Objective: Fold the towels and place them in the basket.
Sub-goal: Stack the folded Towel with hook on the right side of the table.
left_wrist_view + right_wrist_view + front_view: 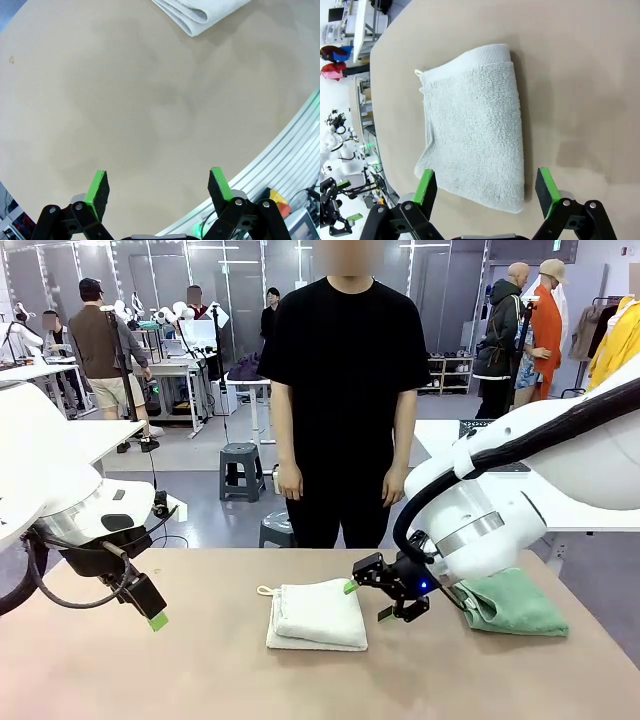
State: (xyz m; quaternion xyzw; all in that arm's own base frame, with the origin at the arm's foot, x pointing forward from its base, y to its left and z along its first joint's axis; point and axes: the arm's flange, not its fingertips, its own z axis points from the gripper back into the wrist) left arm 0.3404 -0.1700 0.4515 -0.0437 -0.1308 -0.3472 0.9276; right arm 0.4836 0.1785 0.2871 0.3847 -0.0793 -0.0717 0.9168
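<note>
A cream-white towel lies folded in the middle of the table, its small loop at the far left corner; it fills the middle of the right wrist view and one corner shows at the top of the left wrist view. My right gripper hangs open just right of it, green pads spread, nothing between them. A mint-green towel lies folded at the right, partly behind my right arm. My left gripper hovers open over bare table at the left. The basket is out of view.
A person in black stands at the table's far edge, hands down at the sides. The tan tabletop is bare to the left and front. In the left wrist view the table's metal edge rail runs along the lower right.
</note>
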